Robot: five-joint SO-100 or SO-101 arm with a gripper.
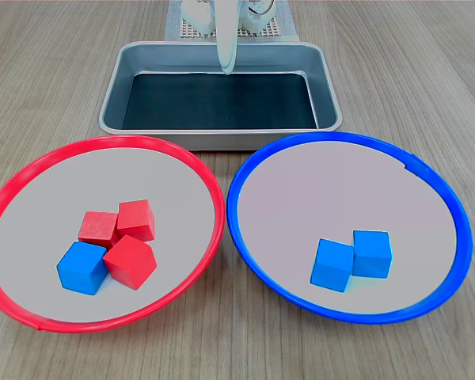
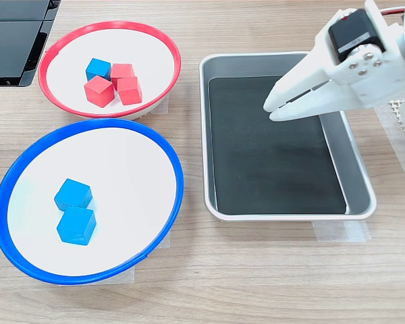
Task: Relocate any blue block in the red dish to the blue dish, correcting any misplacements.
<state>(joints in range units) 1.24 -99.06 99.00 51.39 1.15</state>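
Observation:
One blue block (image 1: 82, 267) (image 2: 98, 69) lies in the red dish (image 1: 117, 142) (image 2: 109, 25), touching three red cubes (image 1: 130, 263) (image 2: 129, 90) bunched beside it. The blue dish (image 1: 340, 137) (image 2: 93, 123) holds two more blue cubes (image 1: 332, 264) (image 2: 73, 194), side by side. My white gripper (image 1: 226, 68) (image 2: 270, 111) hangs above the metal tray, far from both dishes. Its fingers are together at the tips and hold nothing.
A rectangular metal tray (image 1: 222, 141) (image 2: 290, 214) with a dark floor stands behind the dishes, under the gripper. A black device (image 2: 13, 40) sits at the second exterior view's top left. The arm's base (image 1: 191, 24) stands on a white mesh mat behind the tray.

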